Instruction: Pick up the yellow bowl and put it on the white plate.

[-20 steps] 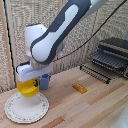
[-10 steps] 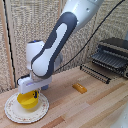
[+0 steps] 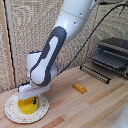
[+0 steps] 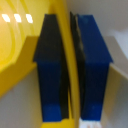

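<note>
Ext. view: the yellow vessel is seen sitting on the white plating, which lies on the wooden desk at the exterior view's left. The claw is lowered onto the vessel's rim, w/ the white arm arched above it. An orange-yellow block is seen further along the desk, well apart from the plating, and a black toaster oven stands at the exterior view's right.

Wrist view: only here is the grip itself shown. The vessel's rim is pinched between two blue-black fingers, one inside the bowl, one outside; the claw is closed narrow on the wall.

Vs. 1.0 s ago: vessel was held higher over the plating; it has since been brought down onto it.
</note>
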